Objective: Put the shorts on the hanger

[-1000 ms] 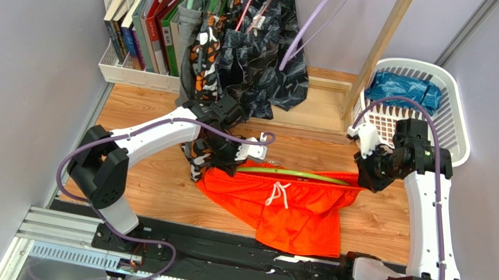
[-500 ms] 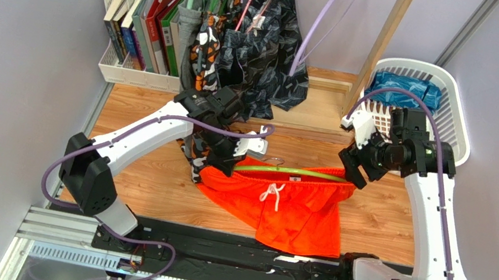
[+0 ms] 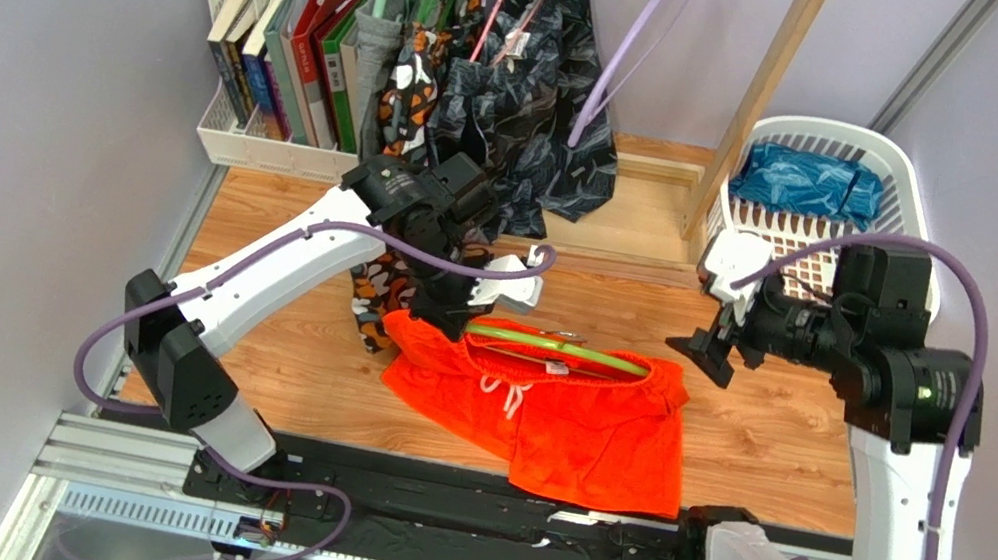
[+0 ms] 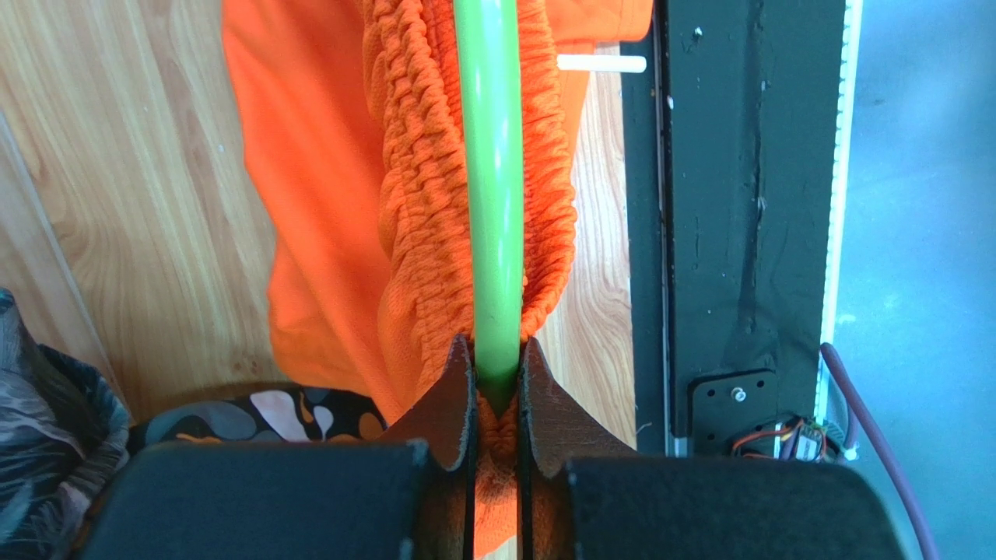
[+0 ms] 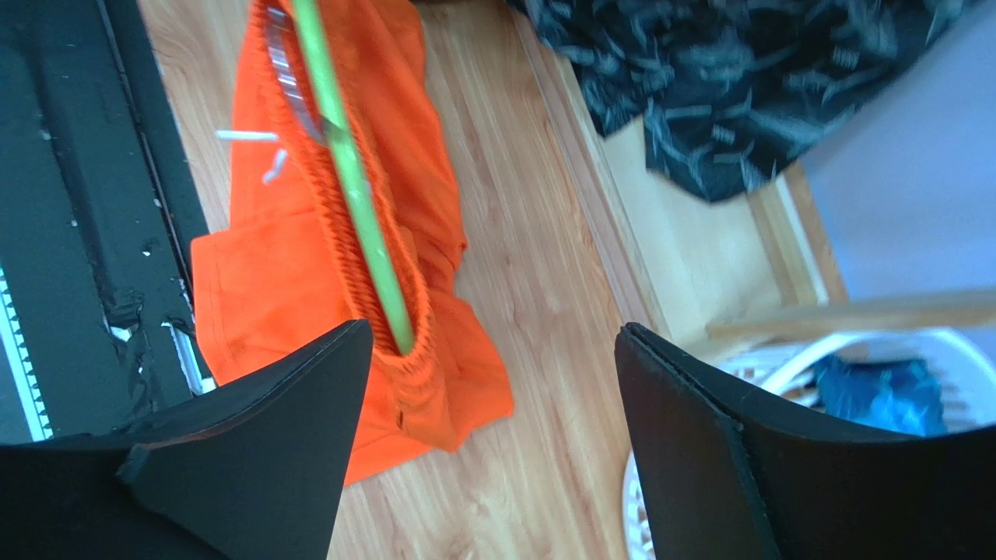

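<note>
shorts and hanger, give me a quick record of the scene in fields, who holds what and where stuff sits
shorts: orange, lying on the wooden table, waistband gathered around the hanger bar
hanger: lime green, bar runs inside the waistband, one end pinched
left gripper: shut on the hanger end, some waistband fabric seems caught too
right gripper: open, empty, apart from the shorts' other end
background: black patterned shorts hanging at the back, white basket at the far right
</note>
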Action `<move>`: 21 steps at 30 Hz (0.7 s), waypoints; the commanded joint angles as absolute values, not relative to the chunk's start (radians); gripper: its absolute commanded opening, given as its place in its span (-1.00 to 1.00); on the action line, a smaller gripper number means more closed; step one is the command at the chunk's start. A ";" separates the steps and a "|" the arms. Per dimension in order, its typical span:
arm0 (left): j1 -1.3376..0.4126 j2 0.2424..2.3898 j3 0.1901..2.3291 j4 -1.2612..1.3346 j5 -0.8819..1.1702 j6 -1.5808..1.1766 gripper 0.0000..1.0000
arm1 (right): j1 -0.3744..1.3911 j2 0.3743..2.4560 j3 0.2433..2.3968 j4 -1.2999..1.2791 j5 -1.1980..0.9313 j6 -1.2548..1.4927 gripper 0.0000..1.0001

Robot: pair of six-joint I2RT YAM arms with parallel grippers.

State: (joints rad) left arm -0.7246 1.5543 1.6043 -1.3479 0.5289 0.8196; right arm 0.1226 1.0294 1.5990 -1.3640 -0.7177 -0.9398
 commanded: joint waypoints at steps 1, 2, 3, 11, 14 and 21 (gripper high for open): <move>-0.729 1.560 1.704 -1.453 0.604 0.801 -1.00 | 0.155 0.991 1.600 -1.474 -0.847 -1.008 0.58; -0.729 1.563 1.715 -1.457 0.618 0.801 -1.00 | 0.159 0.979 1.585 -1.459 -0.876 -0.997 0.57; -0.729 1.568 1.739 -1.471 0.632 0.801 -1.00 | 0.179 0.950 1.538 -1.401 -0.888 -0.950 0.56; -0.775 1.574 1.824 -1.494 0.695 0.819 -1.00 | 0.389 0.868 1.318 -1.095 -0.853 -0.813 0.49; -0.781 1.572 1.844 -1.493 0.721 0.812 -1.00 | 0.452 0.891 1.304 -1.042 -0.822 -0.769 0.48; -0.782 1.551 1.847 -1.436 0.779 0.787 -1.00 | 0.549 0.931 1.276 -0.959 -0.804 -0.715 -0.04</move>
